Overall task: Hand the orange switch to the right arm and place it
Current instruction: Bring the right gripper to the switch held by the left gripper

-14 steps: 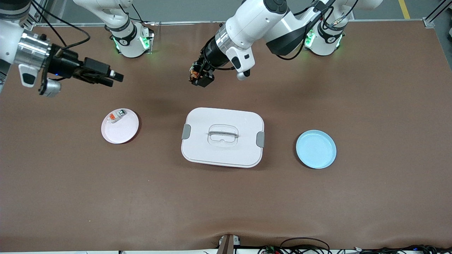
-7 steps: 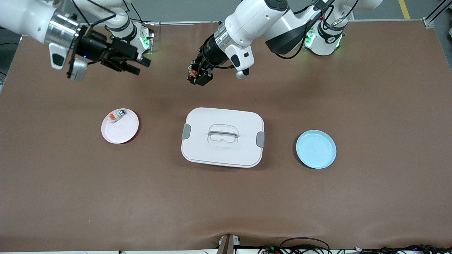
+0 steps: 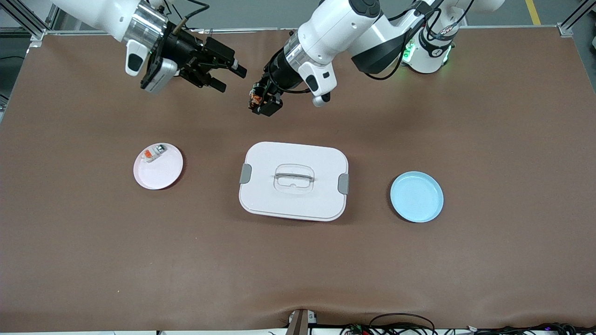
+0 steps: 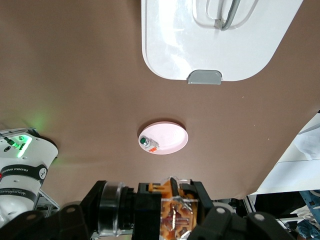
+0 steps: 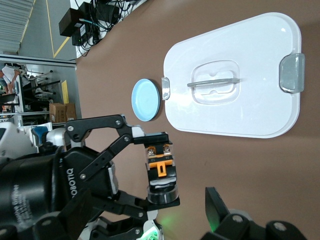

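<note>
My left gripper (image 3: 261, 103) is shut on the orange switch (image 3: 254, 95) and holds it in the air over bare table between the white box and the arms' bases. In the left wrist view the switch (image 4: 167, 210) sits between the jaws, with its black body and clear round cap sticking out sideways. My right gripper (image 3: 231, 80) is open and level with the switch, close beside it and pointing at it, apart from it. In the right wrist view the switch (image 5: 160, 172) hangs cap-down in the left gripper, just ahead of my own finger (image 5: 218, 207).
A white lidded box (image 3: 260, 195) lies mid-table. A pink plate (image 3: 163, 174) holding a white-grey piece with an orange patch (image 3: 153, 152) lies toward the right arm's end. A blue plate (image 3: 416, 197) lies toward the left arm's end.
The right arm has swung in from the right arm's end of the table to just beside the left gripper. The left gripper with the switch has barely moved.
</note>
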Controlling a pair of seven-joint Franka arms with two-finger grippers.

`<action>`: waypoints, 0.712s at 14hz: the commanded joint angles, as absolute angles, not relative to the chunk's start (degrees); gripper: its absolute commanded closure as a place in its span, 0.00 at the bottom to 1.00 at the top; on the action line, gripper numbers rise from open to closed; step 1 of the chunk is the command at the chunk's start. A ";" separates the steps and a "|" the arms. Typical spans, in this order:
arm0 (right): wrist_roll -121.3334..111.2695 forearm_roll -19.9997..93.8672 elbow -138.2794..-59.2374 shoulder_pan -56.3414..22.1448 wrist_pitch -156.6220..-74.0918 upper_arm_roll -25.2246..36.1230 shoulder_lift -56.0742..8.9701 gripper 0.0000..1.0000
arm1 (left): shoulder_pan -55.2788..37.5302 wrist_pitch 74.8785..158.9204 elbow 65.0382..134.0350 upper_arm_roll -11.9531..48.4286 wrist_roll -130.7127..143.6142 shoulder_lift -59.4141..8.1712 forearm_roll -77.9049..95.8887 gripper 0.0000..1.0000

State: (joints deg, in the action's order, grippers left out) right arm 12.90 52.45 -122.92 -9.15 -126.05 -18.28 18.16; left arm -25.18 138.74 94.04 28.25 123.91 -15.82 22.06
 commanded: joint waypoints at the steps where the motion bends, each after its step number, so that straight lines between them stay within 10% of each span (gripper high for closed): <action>1: 13.45 52.65 -126.11 -9.14 -134.25 -22.83 18.20 0.00 | -25.31 138.87 93.25 28.21 125.42 -16.17 20.57 0.61; 10: 12.92 52.73 -127.79 -9.14 -142.30 -26.54 13.62 0.00 | -25.49 138.87 93.34 28.21 125.51 -16.17 20.57 0.61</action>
